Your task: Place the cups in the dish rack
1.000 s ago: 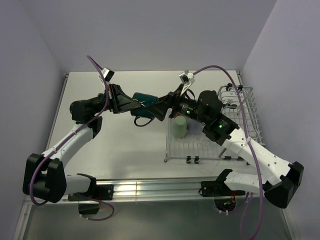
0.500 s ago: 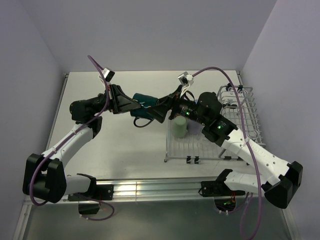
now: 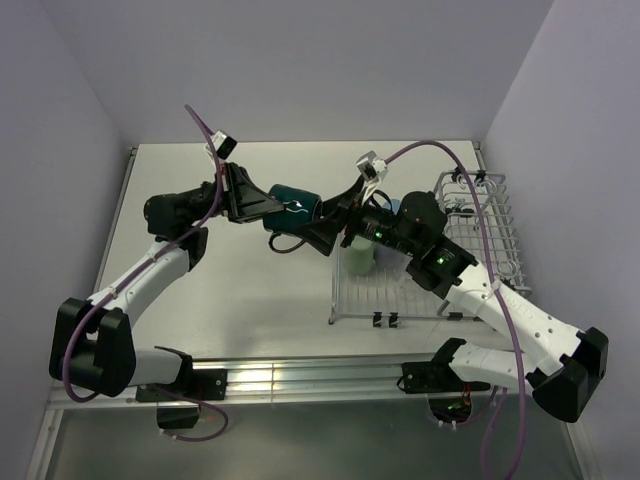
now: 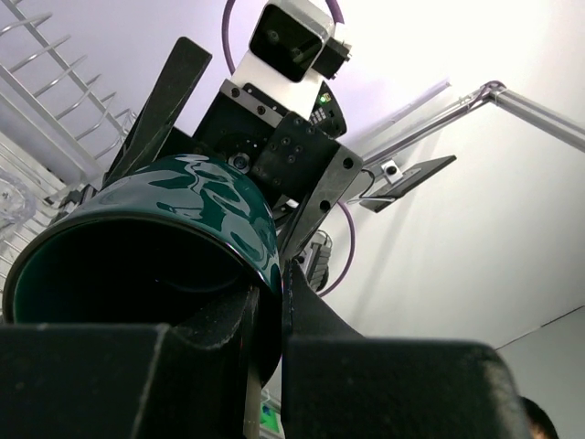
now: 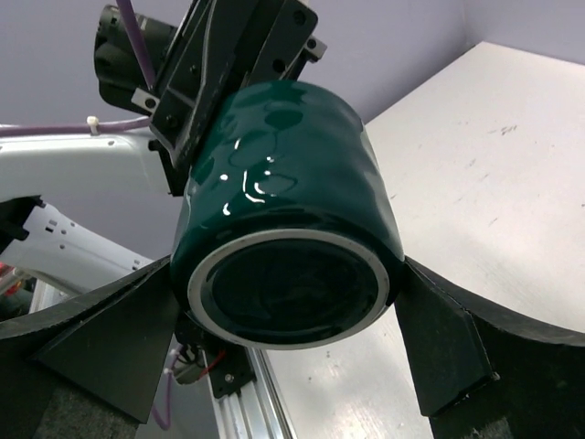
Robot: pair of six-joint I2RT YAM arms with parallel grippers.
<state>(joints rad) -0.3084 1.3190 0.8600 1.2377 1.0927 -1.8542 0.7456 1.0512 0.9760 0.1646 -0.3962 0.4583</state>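
Note:
A dark green mug (image 3: 294, 206) hangs in mid-air over the table, left of the dish rack (image 3: 486, 216). My left gripper (image 3: 271, 209) is shut on its rim, one finger inside and one outside, as the left wrist view (image 4: 274, 285) shows. My right gripper (image 3: 322, 222) is open, with its fingers on either side of the mug's base (image 5: 285, 291). A narrow gap shows beside each finger (image 5: 446, 340). A pale green cup (image 3: 358, 252) stands in the rack's flat wire section (image 3: 372, 296). A bit of a light blue cup (image 3: 392, 207) shows behind the right arm.
The rack's raised wire side (image 3: 500, 232) stands at the far right by the wall. Rack wires (image 4: 46, 64) show at the top left of the left wrist view. Purple cables (image 3: 440, 140) arc above both arms. A metal rail (image 3: 300, 375) runs along the near edge.
The right gripper has barely moved, and its fingers still straddle the mug's base. The left arm has stayed at the same height with the mug.

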